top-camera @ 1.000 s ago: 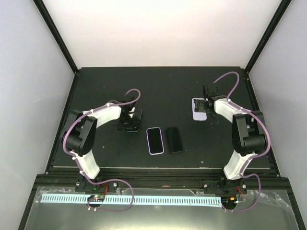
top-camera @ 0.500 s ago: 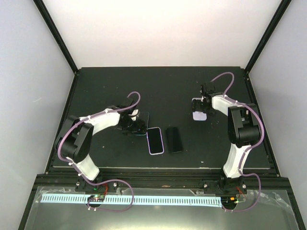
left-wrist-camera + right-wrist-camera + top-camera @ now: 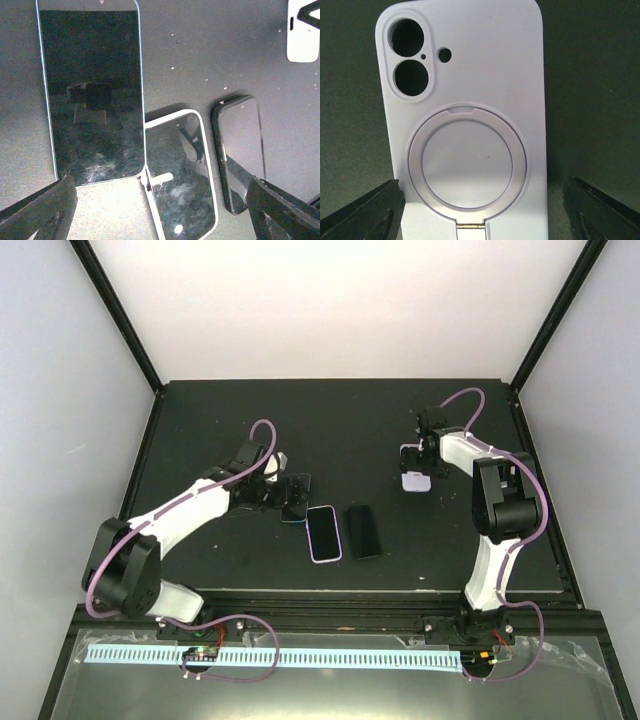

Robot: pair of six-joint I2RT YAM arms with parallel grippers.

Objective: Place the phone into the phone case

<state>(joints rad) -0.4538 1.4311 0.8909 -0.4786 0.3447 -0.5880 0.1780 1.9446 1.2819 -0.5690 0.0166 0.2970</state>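
1. The table [image 3: 200, 420] has a flat matte black top with small pale specks on it. Plain white walls [image 3: 330, 310] and black frame posts [image 3: 115, 310] stand around it.
2. Four things lie flat on the top. From the middle of the table, the blue-edged phone [image 3: 92, 90] is at about 9 o'clock. A white-rimmed phone [image 3: 323, 533] is at 6 o'clock and a black phone [image 3: 362, 531] at 5 o'clock.
3. The lilac phone case [image 3: 414, 478] lies well apart from the phones, at about 3 o'clock. Its back faces up, showing a round ring and two camera holes.
4. The left arm [image 3: 190, 510] stretches long and low from its base toward 1 o'clock. The left gripper [image 3: 285, 490] hovers over the middle of the blue-edged phone. Its jaws stand wide apart and hold nothing.
5. The right arm [image 3: 505, 510] rises from its base and folds back toward 10 o'clock. The right gripper [image 3: 481, 184] points down over the lilac phone case. Its jaws are spread, one finger on each side of the case. A gap shows at the right finger, so the case is not clamped.
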